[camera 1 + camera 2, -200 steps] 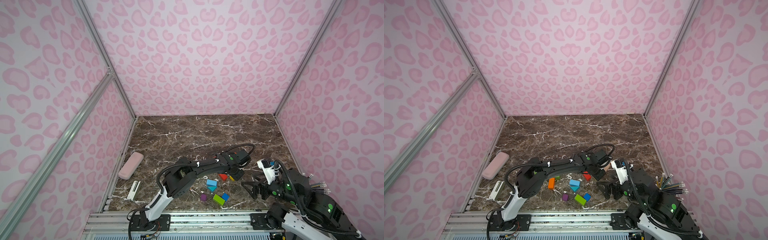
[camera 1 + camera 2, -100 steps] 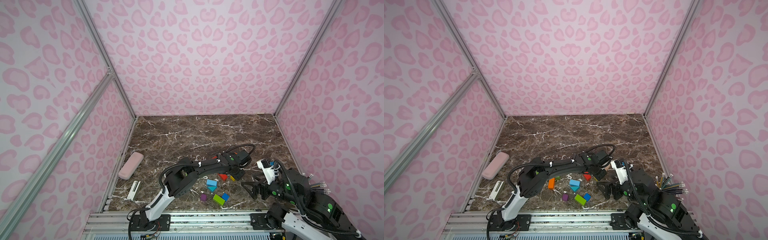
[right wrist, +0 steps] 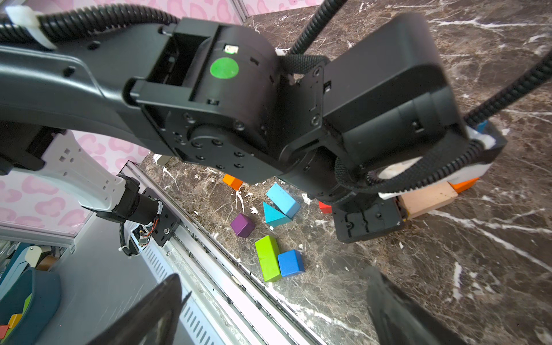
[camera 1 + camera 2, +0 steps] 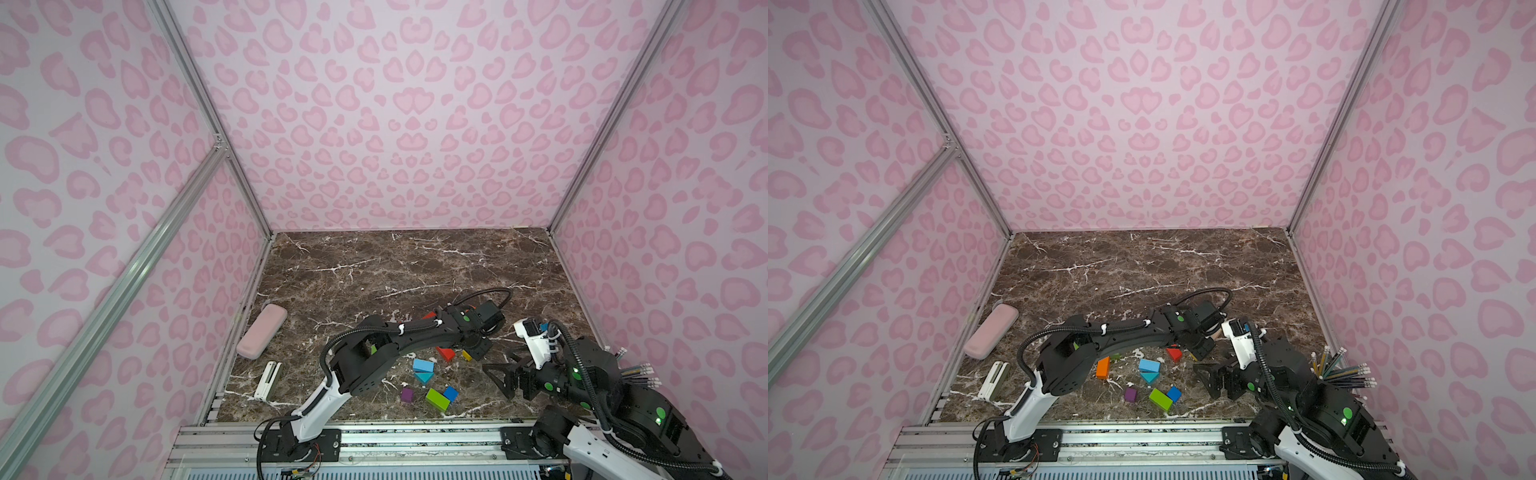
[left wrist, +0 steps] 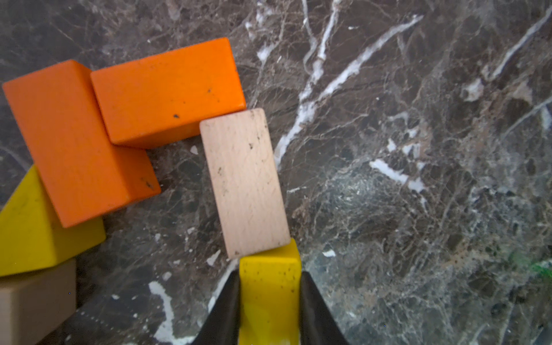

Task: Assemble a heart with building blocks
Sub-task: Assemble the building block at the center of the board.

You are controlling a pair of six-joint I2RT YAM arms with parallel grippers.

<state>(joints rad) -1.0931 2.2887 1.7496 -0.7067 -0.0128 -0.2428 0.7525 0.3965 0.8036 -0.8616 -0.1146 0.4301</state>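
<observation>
In the left wrist view my left gripper (image 5: 268, 279) is shut on a yellow block (image 5: 268, 301), low over the marble. Its end touches a tan brick (image 5: 246, 182). That brick meets one of two orange bricks (image 5: 167, 89) (image 5: 74, 140), which sit beside a yellow prism (image 5: 33, 227) and another tan block (image 5: 33, 304). In a top view the left gripper (image 4: 478, 350) sits right of a red block (image 4: 445, 354). Loose blocks lie nearer the front: light blue (image 4: 423, 365), teal prism (image 4: 424, 377), purple cube (image 4: 407, 395), green brick (image 4: 437, 399), blue cube (image 4: 451, 393). My right gripper (image 4: 497, 381) (image 3: 271, 304) hovers open and holds nothing.
A pink case (image 4: 262, 331) and a white folded tool (image 4: 268, 380) lie by the left wall. A bunch of pencils (image 4: 636, 374) sticks up behind my right arm. An orange brick (image 4: 1103, 367) lies under the left arm. The metal rail (image 4: 415, 436) borders the front edge.
</observation>
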